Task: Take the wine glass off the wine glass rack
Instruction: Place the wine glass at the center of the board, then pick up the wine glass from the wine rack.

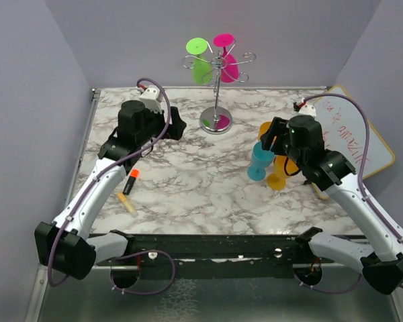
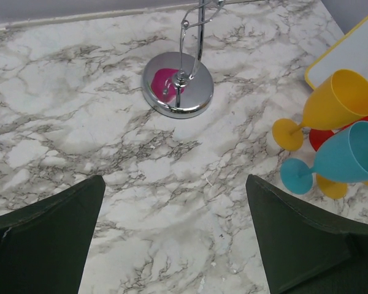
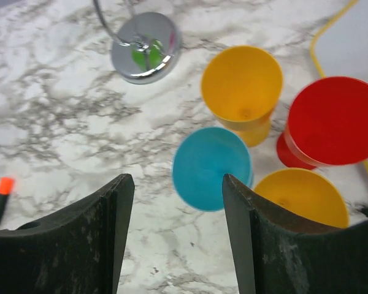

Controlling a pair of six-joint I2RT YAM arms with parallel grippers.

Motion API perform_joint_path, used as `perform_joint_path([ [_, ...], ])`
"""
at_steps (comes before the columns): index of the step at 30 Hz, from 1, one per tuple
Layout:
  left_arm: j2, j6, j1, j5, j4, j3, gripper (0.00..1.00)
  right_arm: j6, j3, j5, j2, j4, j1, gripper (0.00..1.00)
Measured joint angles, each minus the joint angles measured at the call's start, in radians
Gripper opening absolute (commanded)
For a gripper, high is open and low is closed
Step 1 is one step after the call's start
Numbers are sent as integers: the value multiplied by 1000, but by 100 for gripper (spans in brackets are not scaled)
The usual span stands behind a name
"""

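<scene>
The wine glass rack [image 1: 216, 94] stood at the upper centre of the marble desk [image 1: 188, 194] in the top view. A green wine glass [image 1: 200, 64] and a pink wine glass [image 1: 226, 60] hung bowl-down from its scroll arms. To the right, the right pincer [image 3: 176, 180] hovered wide open and empty above a blue glass [image 3: 211, 168], which stood beside a yellow glass [image 3: 241, 82] and a red glass [image 3: 334, 119]. The left pincer [image 2: 173, 180], left of the rack, also gaped, holding nothing. An orange-capped marker [image 1: 129, 184] lay at lower left.
</scene>
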Motion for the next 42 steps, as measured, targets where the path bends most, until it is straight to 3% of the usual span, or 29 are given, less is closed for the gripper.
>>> perform_joint_path([
  [7, 152, -88, 173, 135, 9, 149, 99, -5, 2, -194, -3, 106, 0, 66],
  [16, 337, -293, 215, 278, 238, 338, 99, 13, 11, -362, 61, 142, 0, 66],
  [23, 597, -422, 281, 335, 337, 621, 95, 27, 11, -378, 34, 144, 0, 65],
  [28, 768, -493, 300, 368, 371, 823, 82, 40, 10, -373, -8, 154, 0, 65],
  [36, 1029, -711, 304, 476, 476, 1017, 74, 67, -9, -351, -19, 159, 0, 63],
  [42, 1098, -789, 302, 488, 473, 1048, 66, 92, -37, -348, -20, 159, 0, 63],
])
